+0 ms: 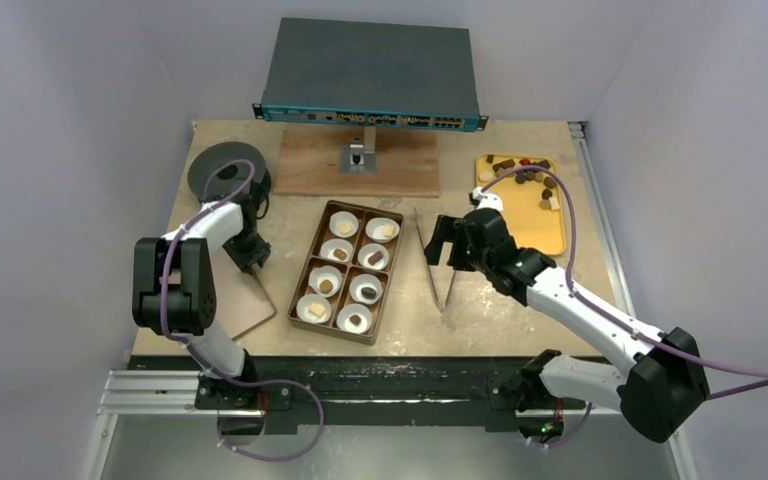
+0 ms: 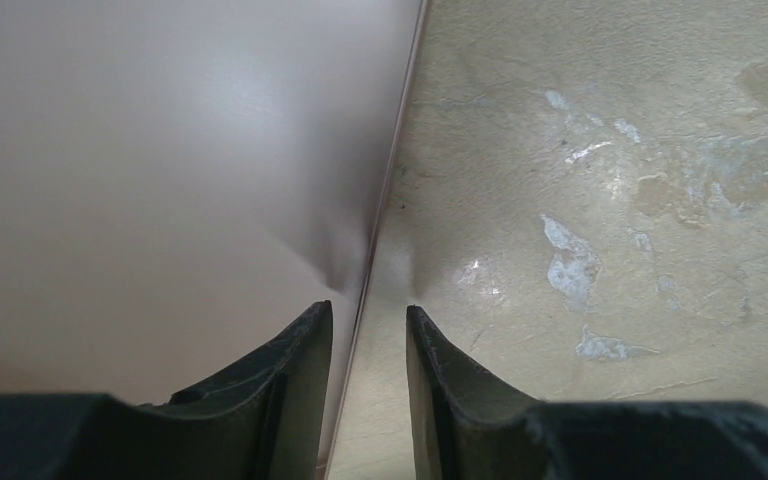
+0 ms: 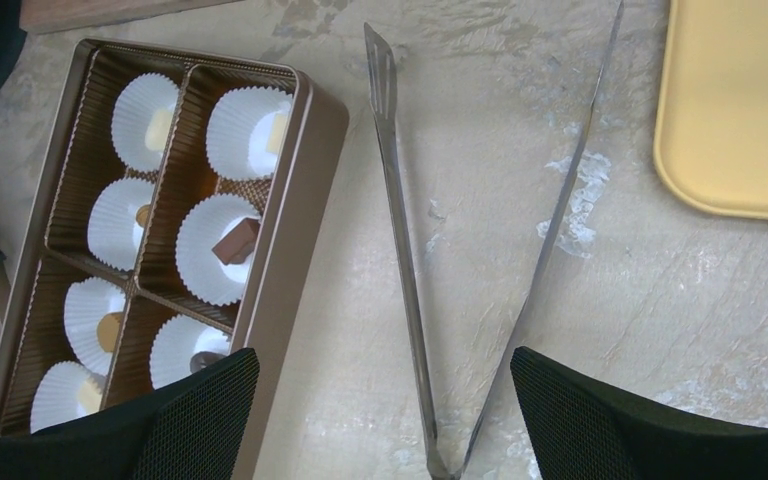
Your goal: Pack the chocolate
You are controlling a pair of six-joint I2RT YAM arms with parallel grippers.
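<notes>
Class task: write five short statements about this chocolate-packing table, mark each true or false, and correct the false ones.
1. The metal tongs lie on the table, gripped by neither pincer. True.
2. The right pincer is shut on a chocolate. False: it is open and empty, above the tongs.
3. The brown box has six compartments. False: four, each holding two white paper cups.
4. The yellow tray holds loose chocolates. True.
5. The left pincer sits over the edge of a flat pinkish panel. True.
</notes>
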